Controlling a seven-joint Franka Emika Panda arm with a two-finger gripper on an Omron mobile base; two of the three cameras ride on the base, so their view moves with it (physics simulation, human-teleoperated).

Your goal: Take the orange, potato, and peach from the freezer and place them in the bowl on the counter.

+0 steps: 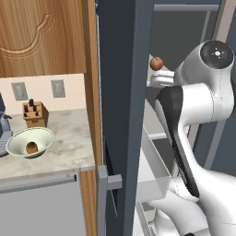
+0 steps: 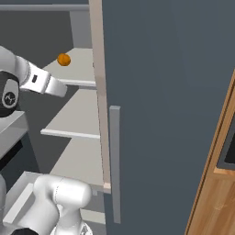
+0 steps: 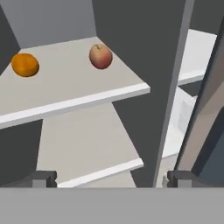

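White rounded arm (image 1: 198, 101), dark joint bands, round grey cap

The orange (image 3: 25, 64) and peach (image 3: 100, 56) sit well apart on the freezer's upper shelf (image 3: 74, 94); end effector (image 3: 111, 178) fingertips spread wide.

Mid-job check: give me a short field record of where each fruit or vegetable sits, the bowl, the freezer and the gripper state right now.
potato: small dull brown potato lies inside the bowl
bowl: wide pale green-white bowl on the marble counter, in front of a wooden knife block
orange: bright orange ball on the freezer's upper shelf
peach: red-pink peach on the same shelf, apart from the orange
freezer: dark grey-blue freezer, door open
gripper: gripper open, empty, below and short of that shelf
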